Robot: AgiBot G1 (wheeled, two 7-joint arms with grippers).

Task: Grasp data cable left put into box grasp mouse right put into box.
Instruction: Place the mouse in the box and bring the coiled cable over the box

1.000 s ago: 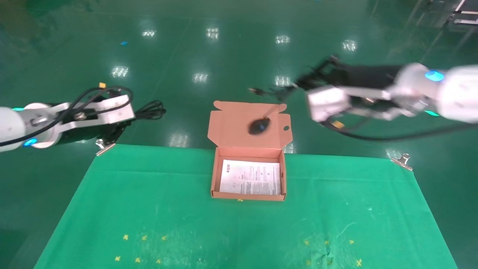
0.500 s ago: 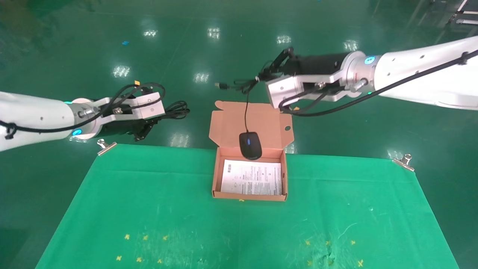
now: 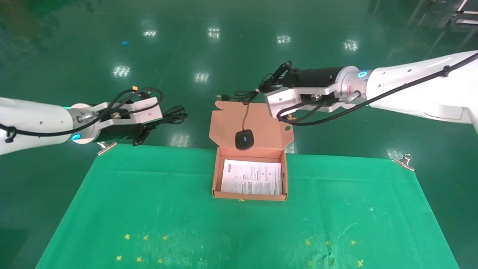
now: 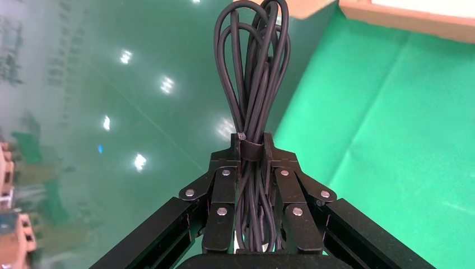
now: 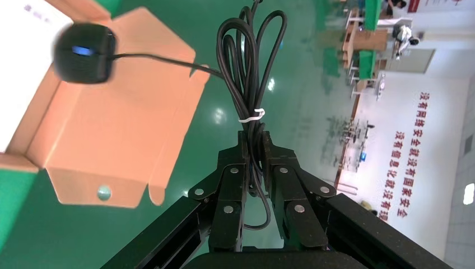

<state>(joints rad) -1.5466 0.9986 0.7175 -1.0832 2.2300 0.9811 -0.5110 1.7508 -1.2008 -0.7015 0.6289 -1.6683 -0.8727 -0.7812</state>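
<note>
**Over the cloth's far edge, both our arms carry their loads**

Over the far edge of the green cloth [image 3: 149,209] we hold both arms in the air. Our left gripper [image 4: 251,147] is pressed together on the data cable [image 4: 253,73], pinching the bundle at its tie, the long loops reaching out beyond the fingertips; it hangs off the table's far left corner, well apart from the box [image 3: 249,197]. Our right gripper [image 5: 253,140] is clamped on the coiled cord [image 5: 249,61] of the mouse [image 3: 244,139], just behind the white twist tie [image 5: 252,116]. From that coil a single strand drops to the mouse, which dangles in front of the raised lid [image 3: 261,123], just beyond the tray's far wall. The box sits open at the cloth's far edge, a white printed sheet [image 3: 251,177] lying flat inside
</note>
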